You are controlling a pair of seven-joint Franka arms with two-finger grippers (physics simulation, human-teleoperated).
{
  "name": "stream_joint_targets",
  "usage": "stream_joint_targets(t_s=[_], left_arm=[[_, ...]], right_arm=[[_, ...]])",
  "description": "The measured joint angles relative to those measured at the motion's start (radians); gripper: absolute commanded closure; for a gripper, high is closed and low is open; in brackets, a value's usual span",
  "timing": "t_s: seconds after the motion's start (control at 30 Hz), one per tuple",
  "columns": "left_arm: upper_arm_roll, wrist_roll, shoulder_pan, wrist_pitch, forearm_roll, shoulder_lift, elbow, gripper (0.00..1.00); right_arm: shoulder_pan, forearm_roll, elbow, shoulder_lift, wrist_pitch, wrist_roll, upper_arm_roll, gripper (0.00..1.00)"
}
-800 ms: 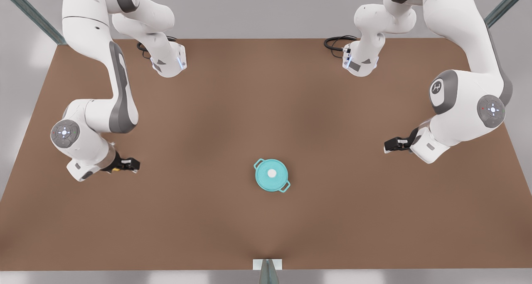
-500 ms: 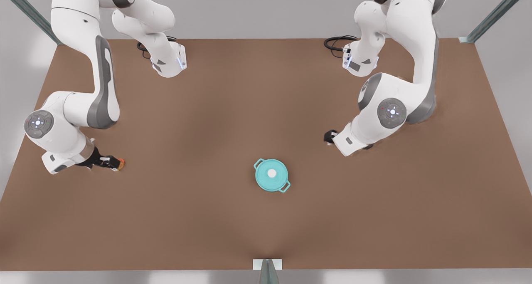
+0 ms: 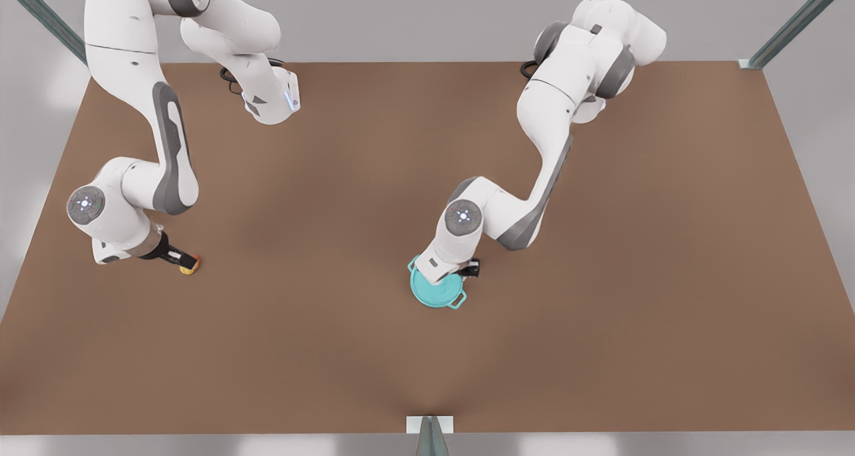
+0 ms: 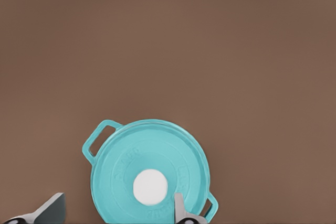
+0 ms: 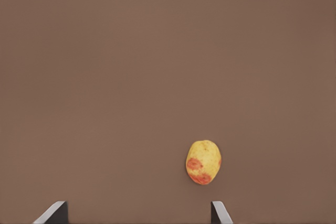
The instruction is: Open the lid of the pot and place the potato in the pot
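Note:
The teal pot [image 3: 458, 301] stands near the table's middle with its lid [image 3: 427, 296] on. In the left wrist view the lid [image 4: 121, 156] and its white knob [image 4: 150, 187] lie flat over the pot, whose loop handle [image 4: 97, 139] sticks out. My left gripper [image 4: 115, 211] hovers open above the lid; in the front view it [image 3: 467, 269] hides the knob. The yellow-orange potato [image 5: 203, 162] lies on the table at the front view's left [image 3: 190, 268]. My right gripper [image 5: 136, 212] is open just short of it, its tip [image 3: 179, 259] beside the potato.
The brown table [image 3: 601, 309] stretches wide around both things. The two arm bases [image 3: 270, 102] stand at the back edge with black cables [image 3: 234, 79] beside them. A small white bracket [image 3: 429, 424] sits at the front edge.
The arm at the front view's right has swung in from the right edge and now sits over the pot lid. The other arm has pulled back slightly and stays by the potato.

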Motion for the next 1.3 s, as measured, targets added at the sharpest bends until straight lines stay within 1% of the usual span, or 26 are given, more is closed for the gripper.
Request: stream_joint_targets(t_s=[0.17,0.47,0.67,0.7,0.73,0.77,0.8,0.87,0.97,1.0,1.07,1.13,1.23,1.3], left_arm=[[-0.001,-0.066,-0.024,0.057,0.016,0.027,-0.005,0.0],[0.001,-0.146,-0.055,0.116,0.023,0.079,-0.006,0.0],[0.007,-0.17,-0.054,0.14,0.089,0.09,-0.016,0.0],[0.007,-0.173,-0.054,0.141,0.097,0.092,-0.016,0.18],[0.008,-0.176,-0.054,0.143,0.104,0.093,-0.017,0.41],[0.008,-0.179,-0.054,0.144,0.108,0.095,-0.017,0.59],[0.008,-0.183,-0.054,0.144,0.113,0.096,-0.017,0.65],[0.008,-0.193,-0.054,0.142,0.123,0.095,-0.016,0.71],[0.012,-0.199,-0.049,0.104,0.127,0.081,-0.009,0.73],[0.013,-0.2,-0.046,0.09,0.129,0.078,-0.006,0.78],[0.013,-0.196,-0.029,0.054,0.127,0.071,0.0,0.78],[0.01,-0.176,0.05,0.015,0.124,0.055,0.008,0.78],[0.008,-0.127,0.264,-0.019,0.12,0.057,0.025,0.77],[0.004,-0.082,0.402,-0.004,0.119,0.086,0.03,0.76]], right_arm=[[-0.006,-0.001,-0.067,0.025,0.114,0.042,-0.001,0.0],[-0.031,-0.019,-0.075,0.113,0.237,0.09,0.0,0.0],[-0.032,-0.03,-0.077,0.172,0.292,0.103,0.003,0.0],[-0.032,-0.031,-0.078,0.177,0.299,0.104,0.003,0.0],[-0.032,-0.031,-0.081,0.181,0.306,0.106,0.004,0.0],[-0.032,-0.032,-0.089,0.183,0.316,0.107,0.004,0.0],[-0.033,-0.035,-0.098,0.185,0.326,0.109,0.004,0.0],[-0.042,-0.044,-0.11,0.185,0.342,0.111,0.005,0.0],[-0.056,-0.058,-0.121,0.187,0.362,0.113,0.005,0.0],[-0.059,-0.061,-0.122,0.19,0.368,0.114,0.006,0.0],[-0.061,-0.065,-0.125,0.201,0.38,0.115,0.007,0.0],[-0.061,-0.067,-0.126,0.212,0.394,0.116,0.007,0.0],[-0.072,-0.069,-0.129,0.224,0.412,0.117,0.008,0.0],[-0.079,-0.07,-0.134,0.228,0.421,0.115,0.008,0.0]])
